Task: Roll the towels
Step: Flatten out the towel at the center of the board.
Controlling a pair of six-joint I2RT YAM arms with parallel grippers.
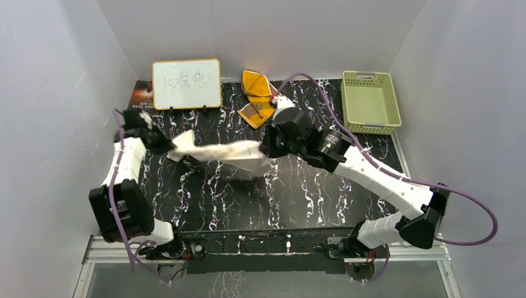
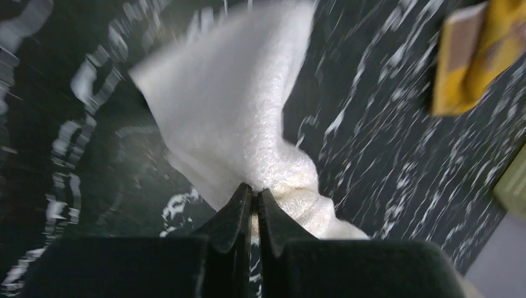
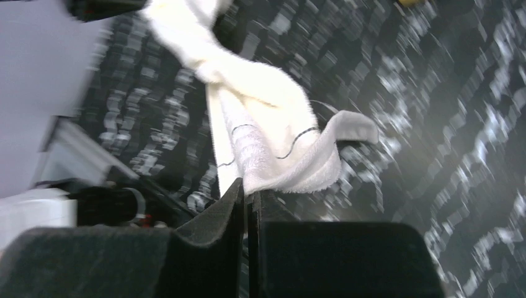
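The cream-white towel [image 1: 223, 153] hangs stretched between my two grippers above the black marbled table. My left gripper [image 1: 166, 144] is shut on its left end; in the left wrist view the jaws pinch the cloth [image 2: 248, 136] at the gripper's tips [image 2: 255, 194]. My right gripper [image 1: 268, 149] is shut on its right end; in the right wrist view the towel [image 3: 273, 130] runs from the tips [image 3: 250, 194] up toward the left. The orange-yellow towel [image 1: 257, 99] lies crumpled at the back of the table and shows in the left wrist view [image 2: 477, 56].
A white board with writing [image 1: 186, 84] stands at the back left, with a dark card [image 1: 141, 94] beside it. A pale green basket [image 1: 369, 101] sits at the back right. White walls enclose the table on three sides.
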